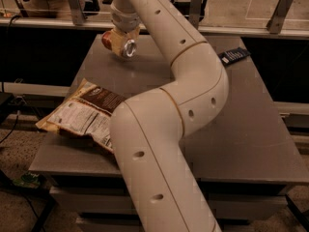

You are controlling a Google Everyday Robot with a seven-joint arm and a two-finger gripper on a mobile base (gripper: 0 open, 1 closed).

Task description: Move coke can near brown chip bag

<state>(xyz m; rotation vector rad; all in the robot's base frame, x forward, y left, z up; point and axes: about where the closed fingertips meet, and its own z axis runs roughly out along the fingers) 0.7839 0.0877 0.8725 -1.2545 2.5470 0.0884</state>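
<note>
My gripper (pixel 118 41) is at the far left of the grey table (pixel 241 129), at the end of the cream arm that crosses the view. It is shut on the coke can (pixel 126 47), a red can held on its side at the table top, its silver end facing the camera. The brown chip bag (pixel 84 115) lies flat at the table's left front edge, dark brown panel up and white label toward the front. Its right part is hidden behind my arm. The can is well behind the bag.
A small dark blue packet (pixel 233 56) lies at the table's far right. My thick arm (pixel 164 129) covers the table's middle and front. A metal rail (pixel 241 30) runs behind the table. Cables (pixel 14 129) hang on the left by the floor.
</note>
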